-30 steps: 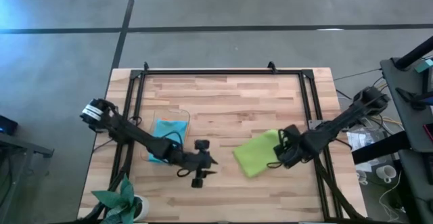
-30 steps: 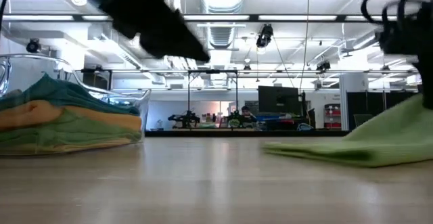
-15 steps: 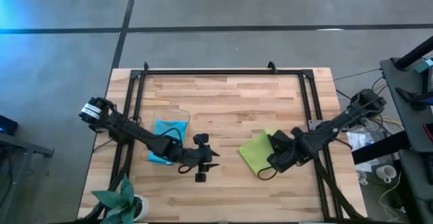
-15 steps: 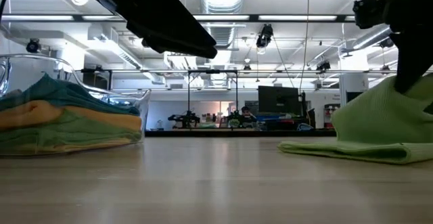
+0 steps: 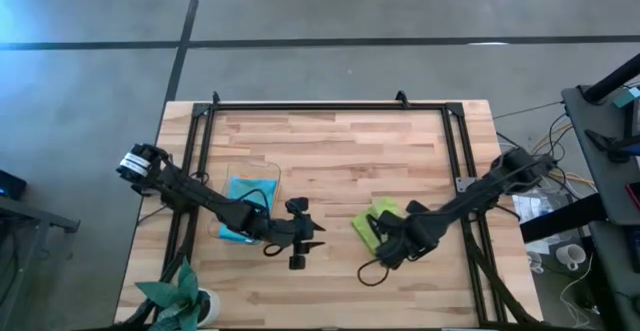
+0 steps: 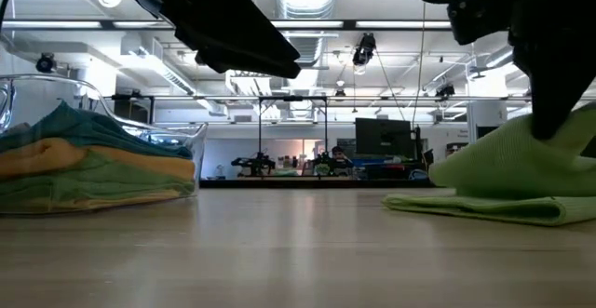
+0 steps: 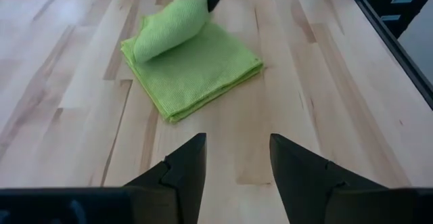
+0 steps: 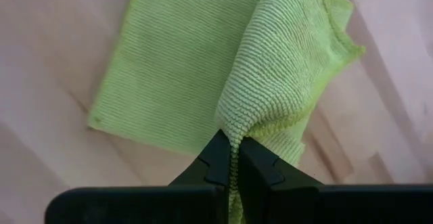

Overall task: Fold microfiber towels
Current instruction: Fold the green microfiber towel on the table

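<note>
Right gripper (image 8: 233, 158) pinches a raised fold of the lime green towel (image 5: 372, 221) over the table's right half.

Its fingers are closed tight on the cloth's edge, lifting that edge up and over the rest of the towel, which lies flat on the wooden table (image 5: 340, 141). The right arm reaches in from the table's right edge, slanting toward the middle with its wrist low over the cloth. Left gripper (image 7: 237, 160) hovers near the table's centre, fingers parted and holding nothing, pointed toward the lime towel with bare wood between them; its arm stretches in from the left edge. Beneath that arm sits a clear container (image 6: 191, 145) holding the other towels (image 6: 84, 164), stacked flat. A green plant (image 5: 178, 293) stands at the near left corner.
</note>
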